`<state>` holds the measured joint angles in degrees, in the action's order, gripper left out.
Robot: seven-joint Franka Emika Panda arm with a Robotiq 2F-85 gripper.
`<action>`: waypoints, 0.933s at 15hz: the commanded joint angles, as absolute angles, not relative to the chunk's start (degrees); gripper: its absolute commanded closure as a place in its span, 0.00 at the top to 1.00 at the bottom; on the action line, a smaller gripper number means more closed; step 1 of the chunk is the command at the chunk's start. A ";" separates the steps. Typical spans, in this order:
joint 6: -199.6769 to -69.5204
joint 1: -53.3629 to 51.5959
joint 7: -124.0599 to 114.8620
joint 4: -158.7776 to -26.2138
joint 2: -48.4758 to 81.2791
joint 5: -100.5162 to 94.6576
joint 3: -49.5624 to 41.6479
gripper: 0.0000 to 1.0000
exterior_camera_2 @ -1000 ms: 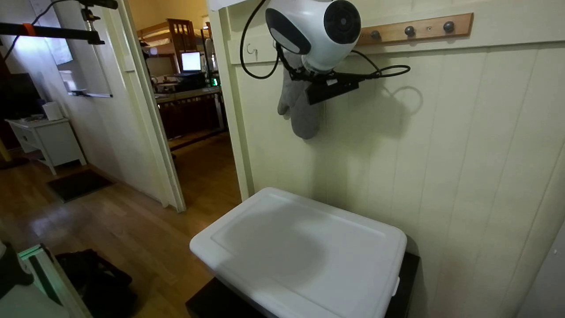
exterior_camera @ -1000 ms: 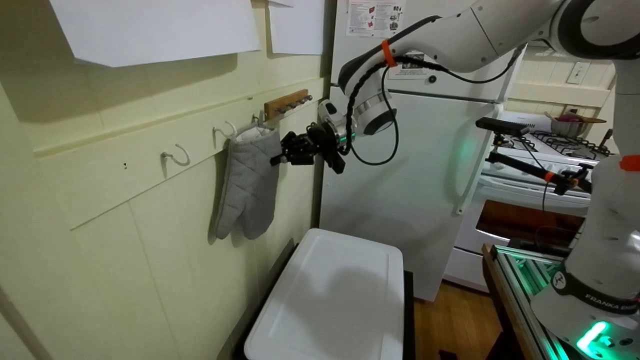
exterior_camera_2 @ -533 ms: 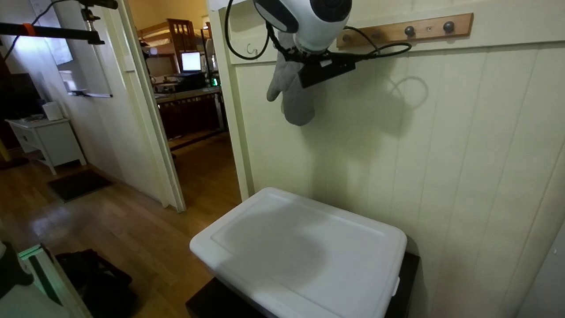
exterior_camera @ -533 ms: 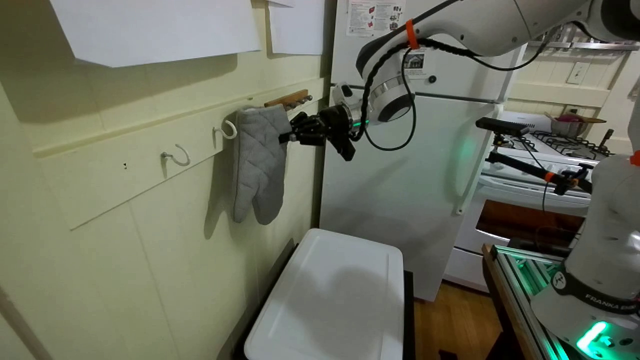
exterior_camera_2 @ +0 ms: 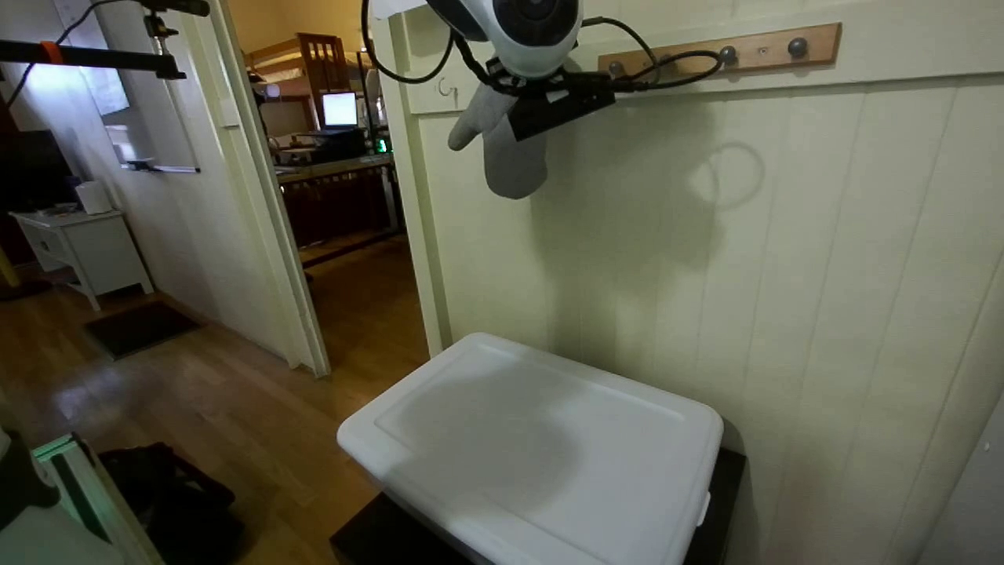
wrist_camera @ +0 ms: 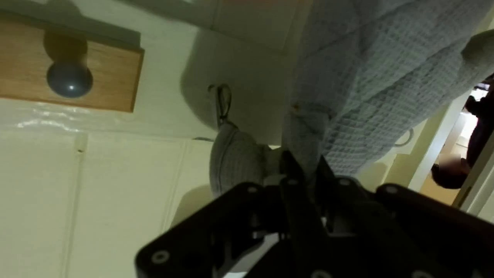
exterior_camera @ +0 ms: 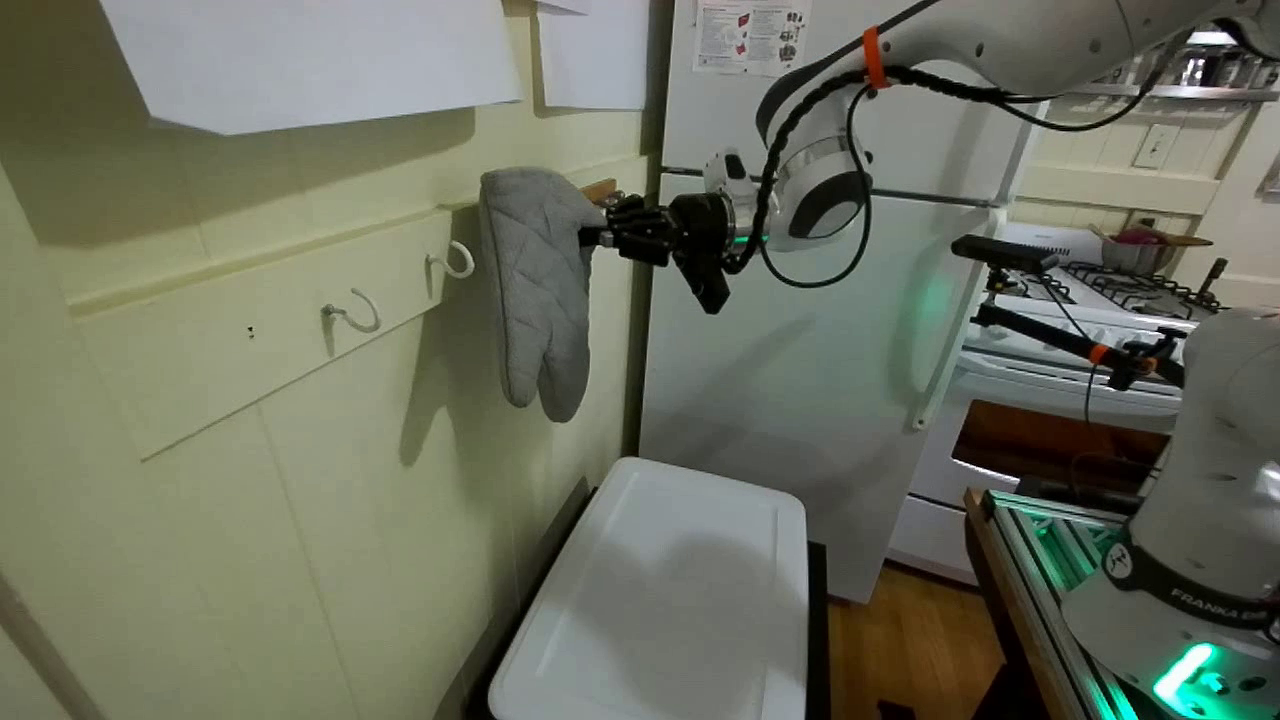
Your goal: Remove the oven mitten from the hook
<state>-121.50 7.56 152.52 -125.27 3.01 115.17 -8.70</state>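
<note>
The grey padded oven mitten (exterior_camera: 543, 290) hangs in front of the wall, rounded end and thumb downward. My gripper (exterior_camera: 600, 236) is shut on its edge near the cuff. In the wrist view the fingertips (wrist_camera: 303, 162) pinch the mitten's fabric (wrist_camera: 370, 88). There the cuff corner (wrist_camera: 239, 158) lies close to a small loop-shaped piece (wrist_camera: 224, 101) against the wall; I cannot tell whether the mitten's loop still touches a hook. The hook it hung on is hidden behind the mitten in an exterior view. Two pale hooks (exterior_camera: 455, 262) (exterior_camera: 352, 312) are bare.
A wooden peg rack (exterior_camera_2: 765, 56) is fixed to the wall beside the mitten. The large white bin lid (exterior_camera: 650, 590) lies below. A white box-like cabinet (exterior_camera: 320, 60) juts out above. The fridge (exterior_camera: 770, 380) stands beyond the gripper. A cable loop (exterior_camera_2: 682, 71) hangs from the arm.
My gripper has moved up and drawn back from the wall with the mitten in it. The mitten has risen, its top now above the hook line, and its wall shadow has separated further.
</note>
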 commanded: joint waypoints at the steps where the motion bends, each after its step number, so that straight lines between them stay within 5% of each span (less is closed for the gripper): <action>1: -116.80 8.23 158.84 -129.88 -0.94 122.41 -9.05 0.03; 10: -113.88 8.94 157.61 -130.77 -3.65 128.34 -9.84 0.03; 14: -114.37 8.78 155.33 -134.34 -5.65 113.51 -9.69 0.03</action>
<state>-117.40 7.69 155.40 -128.60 1.05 122.17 -8.89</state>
